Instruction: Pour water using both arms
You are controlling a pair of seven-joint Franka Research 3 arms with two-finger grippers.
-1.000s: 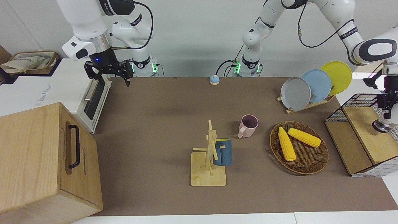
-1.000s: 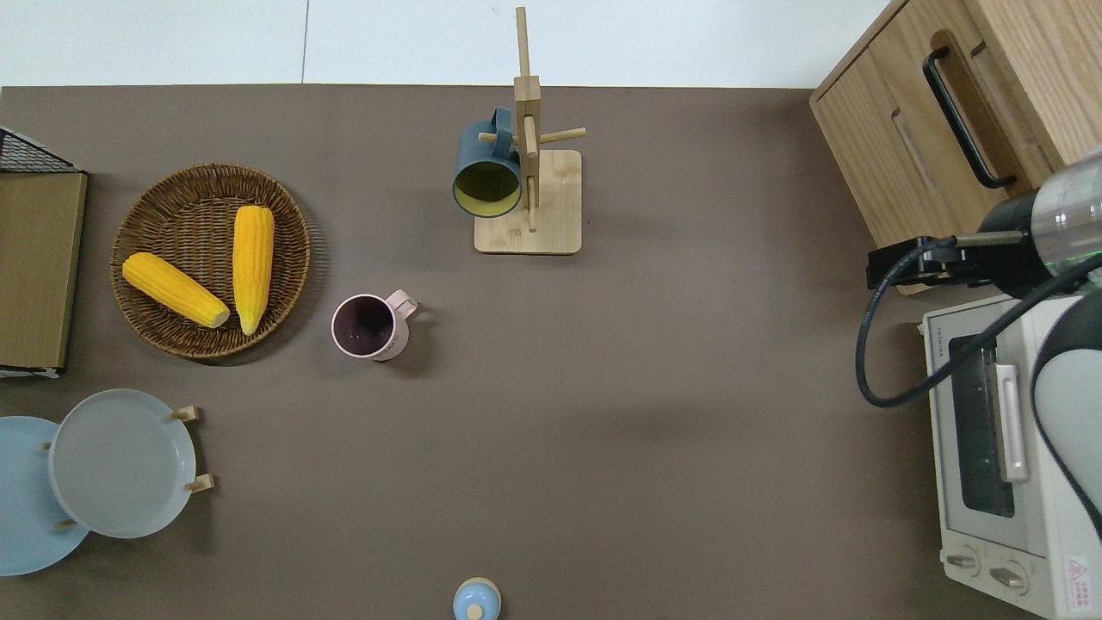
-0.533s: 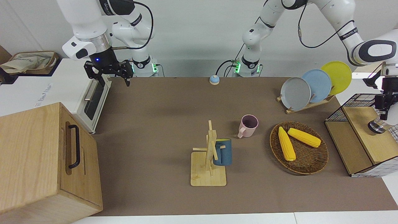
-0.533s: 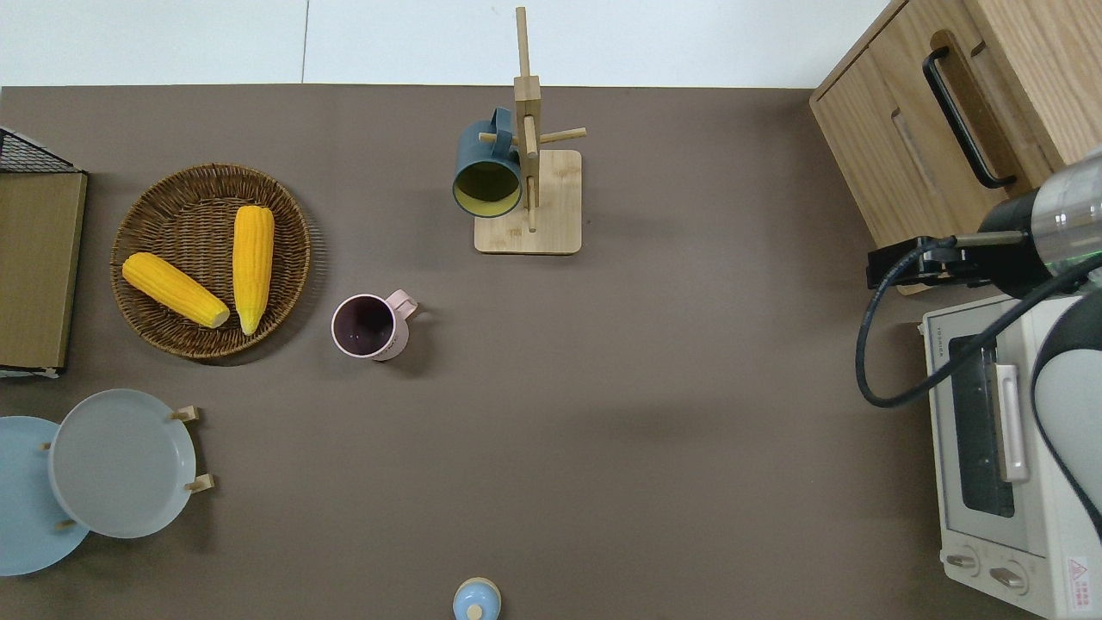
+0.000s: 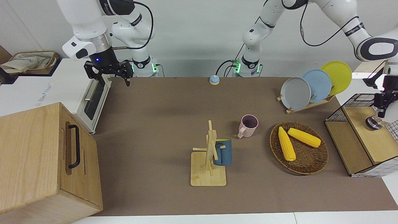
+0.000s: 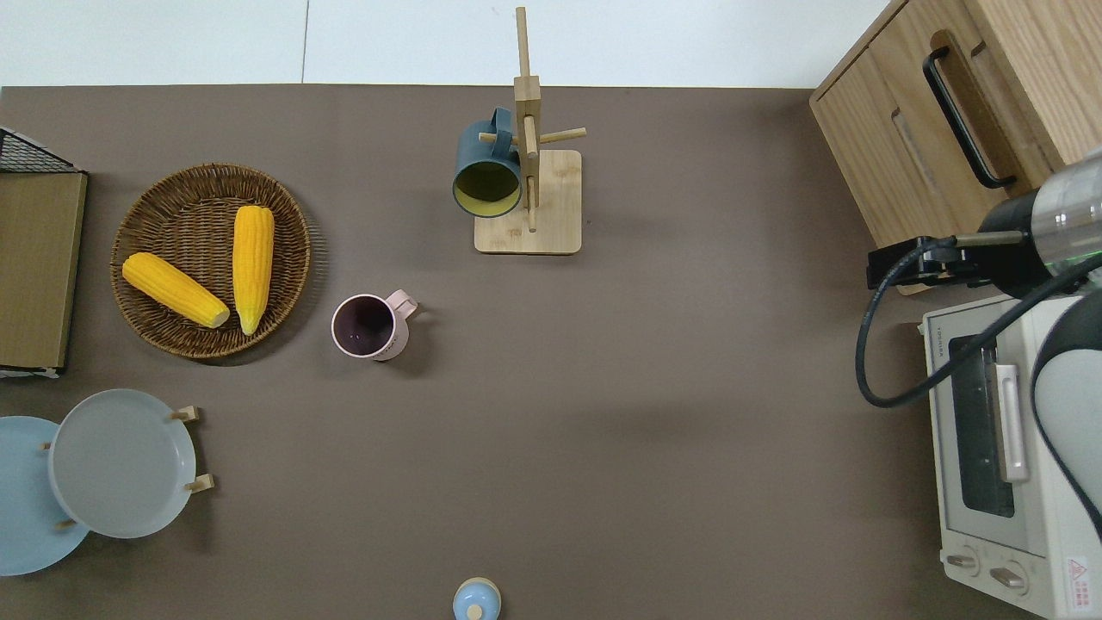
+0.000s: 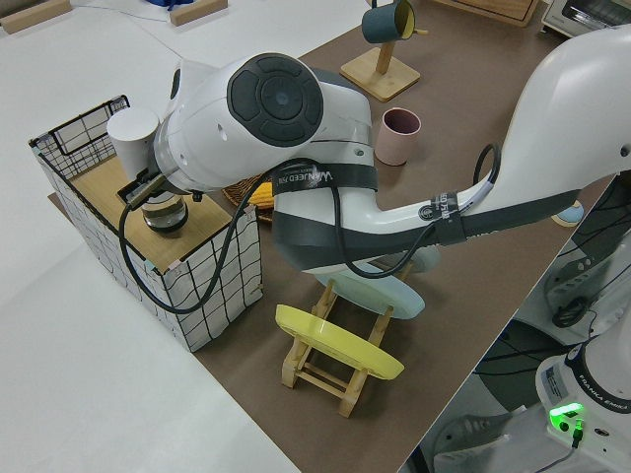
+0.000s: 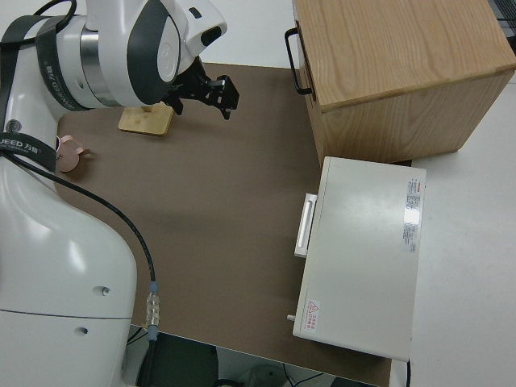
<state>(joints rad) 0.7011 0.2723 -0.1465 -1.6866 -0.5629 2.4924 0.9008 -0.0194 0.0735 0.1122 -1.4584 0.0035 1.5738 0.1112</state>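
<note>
Gripping item 1, a clear glass tumbler (image 5: 373,122) (round, ribbed-looking wall), the left gripper (image 5: 380,109) is keeping its jaws closed on it. It is holding the glass over the smooth wooden shelf (image 5: 367,140) inside a black wire-mesh rack (image 5: 357,101) at the left arm's end of the table. Whether the glass is touching the wood cannot be told.

The right gripper (image 5: 110,79) is parked, with its jaws spread wide and holding nothing.

Item 2, a matte pink mug (image 5: 248,125), is standing upright on the brown mat (image 5: 155,118), between the woven wicker basket (image 5: 314,161) and the bamboo mug tree (image 5: 209,169). A dark blue mug (image 5: 223,151) (yellow inside) is hanging on a peg of the tree. Two ridged yellow corn cobs (image 5: 286,143) are lying in the basket.

Item 3: three round plates, grey (image 5: 295,93), pale blue (image 5: 319,84) and yellow (image 5: 337,76), are leaning on a slatted wooden stand (image 5: 306,105).

Item 4: an oak-grain cabinet (image 5: 34,161) with a black bar handle (image 5: 74,146) is sitting beside a white toaster oven (image 6: 999,448). The oven is carrying a red triangle warning sticker (image 6: 1076,573) (its text is too small to read).
</note>
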